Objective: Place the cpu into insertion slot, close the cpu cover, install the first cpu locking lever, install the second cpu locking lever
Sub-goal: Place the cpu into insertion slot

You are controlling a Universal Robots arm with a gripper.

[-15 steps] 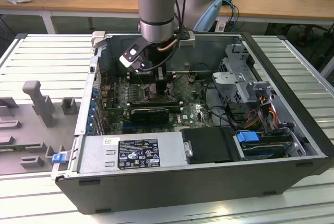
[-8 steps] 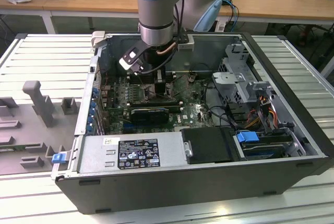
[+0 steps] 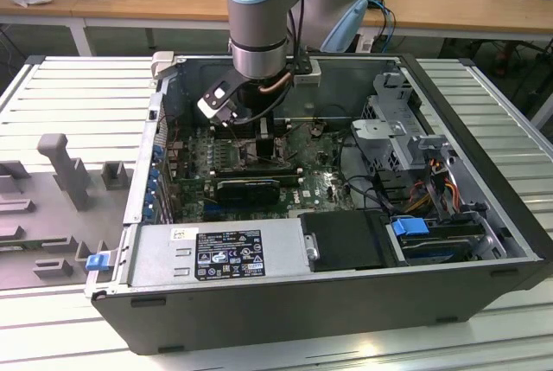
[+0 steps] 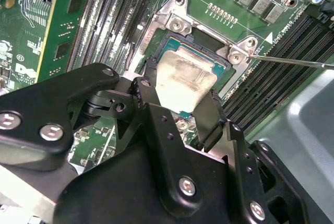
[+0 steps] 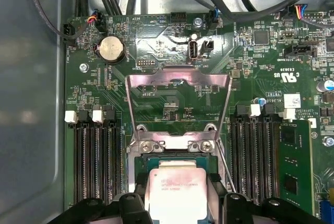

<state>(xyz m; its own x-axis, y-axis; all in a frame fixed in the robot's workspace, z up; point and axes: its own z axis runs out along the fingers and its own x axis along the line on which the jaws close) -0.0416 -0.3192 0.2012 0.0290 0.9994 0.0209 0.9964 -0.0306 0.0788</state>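
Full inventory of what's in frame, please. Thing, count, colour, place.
cpu: one, pale silver, gripped over the insertion slot
insertion slot: one, silvery frame, on the green board
cpu cover: one, silvery, hinged open at the slot's edge
memory slots: two banks, black, either side of the slot
coin cell: one, silver, on the board near the cover
computer case: one, dark grey, open, on the slatted metal table
arm: one, pale blue and grey, reaching into the case
tool: one, black, shut on the cpu

cpu at insertion slot, cpu cover up, mem slots flanking
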